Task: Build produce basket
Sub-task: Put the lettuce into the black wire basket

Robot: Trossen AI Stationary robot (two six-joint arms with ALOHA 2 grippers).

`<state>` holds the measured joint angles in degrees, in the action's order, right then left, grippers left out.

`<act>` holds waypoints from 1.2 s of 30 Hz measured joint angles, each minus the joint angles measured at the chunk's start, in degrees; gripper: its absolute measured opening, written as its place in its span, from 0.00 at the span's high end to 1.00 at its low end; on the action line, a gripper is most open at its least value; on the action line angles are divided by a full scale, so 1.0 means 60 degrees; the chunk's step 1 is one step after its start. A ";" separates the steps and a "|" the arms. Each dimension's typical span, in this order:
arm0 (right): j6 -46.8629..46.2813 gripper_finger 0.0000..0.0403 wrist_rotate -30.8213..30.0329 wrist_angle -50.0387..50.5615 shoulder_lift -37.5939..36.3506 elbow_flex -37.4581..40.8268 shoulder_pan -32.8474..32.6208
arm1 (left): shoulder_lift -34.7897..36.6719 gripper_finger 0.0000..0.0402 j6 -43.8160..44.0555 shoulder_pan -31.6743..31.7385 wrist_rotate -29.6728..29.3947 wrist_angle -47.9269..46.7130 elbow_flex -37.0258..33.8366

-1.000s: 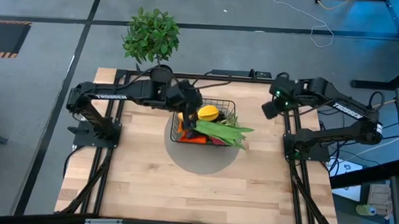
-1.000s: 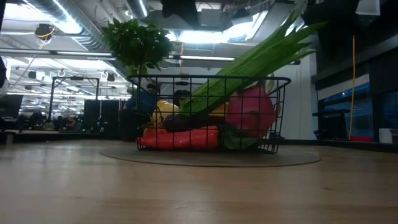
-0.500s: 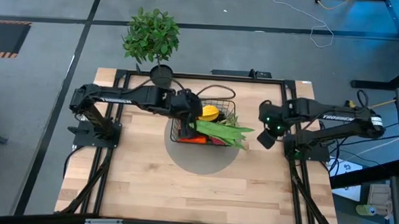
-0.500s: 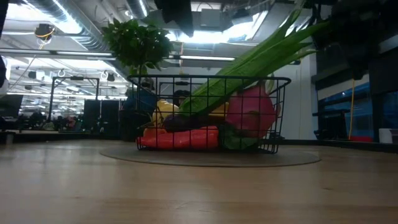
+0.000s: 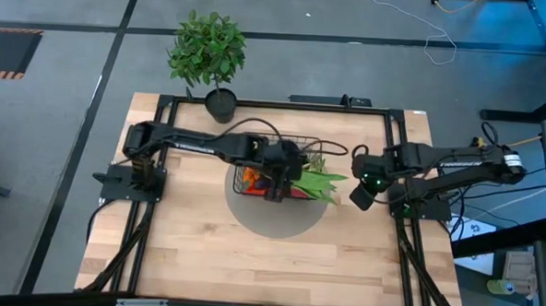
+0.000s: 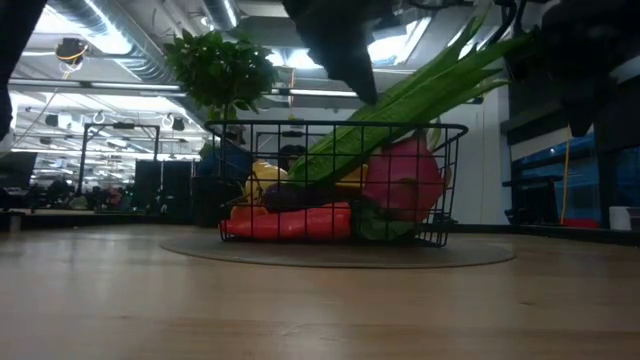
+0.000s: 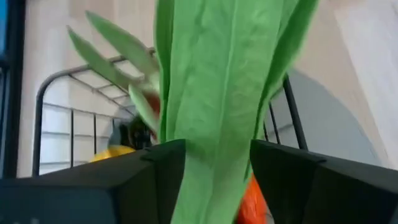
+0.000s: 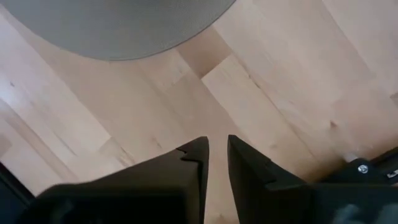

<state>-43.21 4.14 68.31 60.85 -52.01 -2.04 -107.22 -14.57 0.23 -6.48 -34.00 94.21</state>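
The left gripper [image 7: 214, 180] straddles the green stalks [image 5: 316, 180] over the wire basket [image 6: 335, 185] on the grey mat, jaws parted (probably to shift them). The right gripper [image 8: 217, 163], nearly closed and empty, waits beside.

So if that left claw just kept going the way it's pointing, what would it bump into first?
Most likely the long green stalks: they lie right between the left gripper's open fingers, above the basket. How close they are is hard to judge.
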 joint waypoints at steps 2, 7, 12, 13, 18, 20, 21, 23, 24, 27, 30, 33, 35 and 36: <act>-0.0001 0.87 -0.0034 -0.0007 0.0017 -0.0004 -0.0081 | -0.0104 0.55 -0.0081 0.0000 0.0000 0.0475 0.0002; -0.0001 0.87 -0.0102 -0.0026 0.0021 -0.0004 -0.0287 | -0.0087 0.48 -0.0094 0.0004 0.0089 0.0434 0.0007; 0.0026 0.87 -0.0166 -0.0074 0.0024 -0.0004 -0.0343 | -0.0345 0.44 0.0150 0.0022 0.0443 0.0587 0.0044; 0.0011 0.87 -0.0205 -0.0079 0.0024 -0.0004 -0.0343 | -0.0489 0.43 0.0152 0.0022 0.0365 0.0620 0.0032; -0.0002 0.87 -0.0258 -0.0083 0.0021 -0.0004 -0.0347 | -0.1085 0.41 0.0140 0.0047 -0.0280 0.0747 0.0018; -0.0003 0.87 -0.0256 -0.0100 0.0027 -0.0004 -0.0347 | -0.1182 0.42 0.0059 0.0032 -0.0573 0.0773 0.0022; -0.0001 0.87 -0.0259 -0.0098 0.0025 -0.0004 -0.0347 | -0.1194 0.42 -0.0005 0.0012 -0.0686 0.0761 0.0022; -0.0001 0.87 -0.0257 -0.0102 0.0022 -0.0004 -0.0350 | -0.1186 0.44 -0.0022 -0.0050 -0.0888 0.0780 0.0022; -0.0001 0.87 -0.0256 -0.0108 0.0024 -0.0004 -0.0350 | -0.1163 0.45 -0.0022 -0.0062 -0.0964 0.0776 0.0022; 0.0002 0.87 -0.0295 -0.0124 0.0024 -0.0004 -0.0365 | -0.1024 0.51 -0.0028 -0.0066 -0.1152 0.0727 0.0014; 0.0005 0.87 -0.0418 -0.0138 0.0021 -0.0004 -0.0365 | -0.0976 0.62 -0.0158 -0.0118 -0.1655 0.0674 0.0001; 0.0000 0.87 -0.0506 -0.0138 0.0024 -0.0004 -0.0365 | -0.0900 0.78 -0.0277 -0.0185 -0.2205 0.0744 0.0004; -0.0001 0.87 -0.0506 -0.0139 0.0024 -0.0004 -0.0365 | -0.0779 0.90 -0.0356 -0.0241 -0.2520 0.0625 -0.0010; -0.0001 0.87 -0.0506 -0.0141 0.0021 -0.0007 -0.0365 | -0.0734 0.94 -0.0397 -0.0274 -0.2686 0.0674 -0.0007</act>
<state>-43.22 1.10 67.46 60.97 -52.05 -4.23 -111.63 -16.95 -1.42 -22.59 -29.96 94.17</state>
